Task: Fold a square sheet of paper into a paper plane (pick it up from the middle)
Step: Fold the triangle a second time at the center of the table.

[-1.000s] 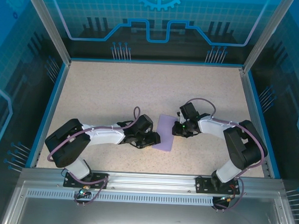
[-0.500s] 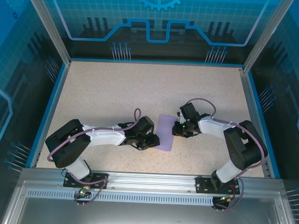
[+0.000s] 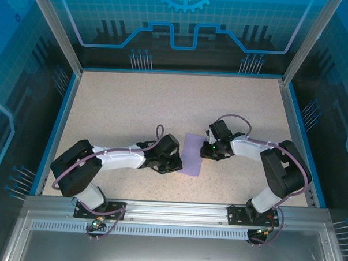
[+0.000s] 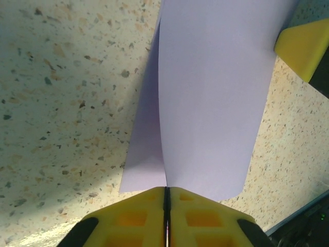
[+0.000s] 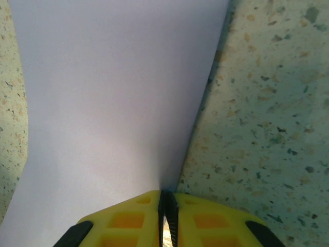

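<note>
The square sheet of paper (image 3: pixel 191 155) is plain lavender and lies on the speckled table between my two arms. It reads as a rectangle-like piece, not a pointed paper plane. My left gripper (image 3: pixel 178 163) is at its left edge. In the left wrist view that gripper (image 4: pixel 166 196) is shut on the paper (image 4: pixel 211 98), and a fold of the sheet rises from the closed yellow fingers (image 4: pixel 128 216). My right gripper (image 3: pixel 204 150) is at the opposite edge. In the right wrist view it (image 5: pixel 167 199) is shut on the paper (image 5: pixel 113 98), which lifts off the table there.
The speckled beige table (image 3: pixel 134 105) is bounded by a blue rim and transparent blue walls (image 3: pixel 68 51). A metal rail (image 3: pixel 170 211) with both arm bases runs along the near edge. A yellow finger of the right gripper (image 4: pixel 304 46) shows in the left wrist view.
My left gripper has closed onto the paper's left edge and drawn slightly left. The right gripper has stayed shut on the other edge without moving.
</note>
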`<control>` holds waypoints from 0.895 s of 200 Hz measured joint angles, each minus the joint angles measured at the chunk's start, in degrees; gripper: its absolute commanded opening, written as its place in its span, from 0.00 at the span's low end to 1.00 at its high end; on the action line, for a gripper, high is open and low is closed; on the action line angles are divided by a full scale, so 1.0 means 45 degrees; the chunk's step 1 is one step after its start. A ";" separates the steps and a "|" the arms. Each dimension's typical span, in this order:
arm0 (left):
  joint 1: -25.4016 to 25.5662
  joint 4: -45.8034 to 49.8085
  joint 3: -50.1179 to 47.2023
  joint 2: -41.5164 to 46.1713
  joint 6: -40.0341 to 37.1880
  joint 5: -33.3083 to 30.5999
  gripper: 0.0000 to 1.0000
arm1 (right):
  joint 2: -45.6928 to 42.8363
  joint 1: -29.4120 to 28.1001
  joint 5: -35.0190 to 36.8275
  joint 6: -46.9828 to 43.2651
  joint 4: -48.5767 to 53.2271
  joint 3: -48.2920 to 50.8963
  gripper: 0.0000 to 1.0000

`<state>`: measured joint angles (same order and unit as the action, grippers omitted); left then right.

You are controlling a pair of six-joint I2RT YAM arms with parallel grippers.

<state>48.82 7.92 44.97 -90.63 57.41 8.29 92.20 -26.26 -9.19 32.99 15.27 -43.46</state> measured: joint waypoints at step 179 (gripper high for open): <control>-0.0005 0.1151 0.2880 -0.1787 -0.1462 0.0578 0.05 | -0.2113 0.0010 -0.0865 0.0131 -0.0151 0.1088 0.18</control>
<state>48.80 13.10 57.93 -98.67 50.83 10.90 82.70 -26.22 -13.08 33.58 14.59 -38.57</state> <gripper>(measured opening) 0.056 0.188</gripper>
